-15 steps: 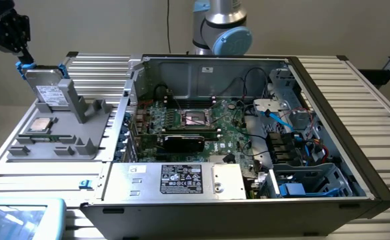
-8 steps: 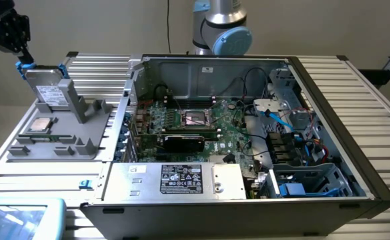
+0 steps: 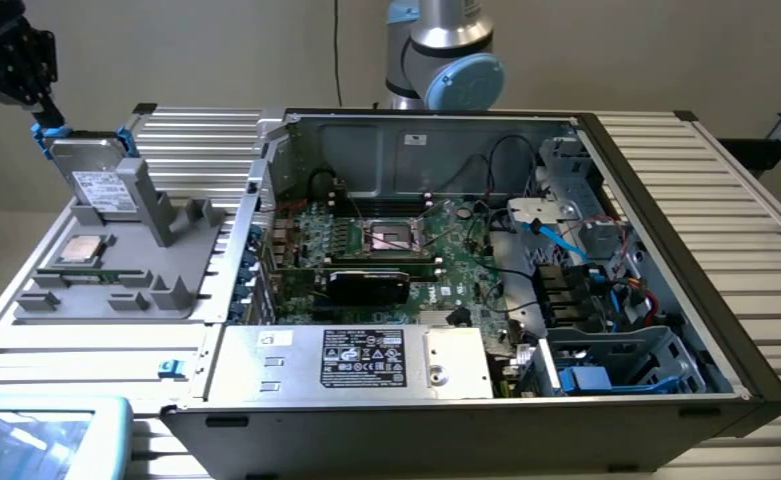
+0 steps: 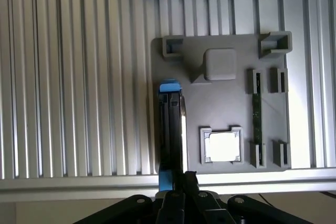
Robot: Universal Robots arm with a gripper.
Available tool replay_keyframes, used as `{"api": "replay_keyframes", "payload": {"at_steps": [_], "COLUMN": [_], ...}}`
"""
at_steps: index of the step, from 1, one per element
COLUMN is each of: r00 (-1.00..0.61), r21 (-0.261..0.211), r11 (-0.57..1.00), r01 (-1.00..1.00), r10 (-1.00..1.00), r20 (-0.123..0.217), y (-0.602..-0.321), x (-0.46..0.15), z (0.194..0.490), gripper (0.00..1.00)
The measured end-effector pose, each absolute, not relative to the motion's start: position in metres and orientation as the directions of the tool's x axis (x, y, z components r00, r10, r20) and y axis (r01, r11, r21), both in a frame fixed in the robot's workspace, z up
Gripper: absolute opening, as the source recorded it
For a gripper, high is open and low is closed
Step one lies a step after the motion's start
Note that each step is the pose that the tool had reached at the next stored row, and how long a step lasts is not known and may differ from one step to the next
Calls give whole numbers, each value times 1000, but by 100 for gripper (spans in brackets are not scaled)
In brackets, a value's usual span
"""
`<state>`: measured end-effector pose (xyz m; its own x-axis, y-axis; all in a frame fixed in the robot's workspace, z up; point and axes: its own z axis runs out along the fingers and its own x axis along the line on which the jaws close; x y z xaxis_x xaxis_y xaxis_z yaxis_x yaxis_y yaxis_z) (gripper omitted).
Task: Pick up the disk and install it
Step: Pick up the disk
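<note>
Nearest you in the exterior view is the open computer case [image 3: 430, 435], with a silver box with a black label [image 3: 363, 360] along its front. Farther back, on the exterior view's left, a grey fixture tray [image 3: 163, 275] lies on the ribbed table [image 3: 724, 200] and holds a square silver chip [image 3: 83, 248]. Behind the chip, the disk [image 3: 97, 180] stands on edge against a grey post of the tray. Your gripper [image 3: 50, 125] is pinched narrow on the top corner of the disk's blue carrier. Farthest back stands the arm's base [image 3: 444, 60].
</note>
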<state>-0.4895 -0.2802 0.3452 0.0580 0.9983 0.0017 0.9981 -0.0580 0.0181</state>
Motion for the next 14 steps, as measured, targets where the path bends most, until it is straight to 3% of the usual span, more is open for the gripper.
{"api": "replay_keyframes", "payload": {"at_steps": [6, 8, 10, 11, 14], "r00": [58, 58, 58, 58, 58], "r21": [18, 18, 18, 18, 18], "r11": [-58, -58, -58, -58, -58], "r01": [998, 998, 998, 998, 998], "r10": [998, 998, 998, 998, 998], "r20": [1, 1, 1, 1, 1], "y": [-280, -280, -280, -280, -280], "x": [-490, -490, -490, -490, -490], "z": [345, 345, 345, 345, 345], "gripper": [11, 18, 18, 25, 27]}}
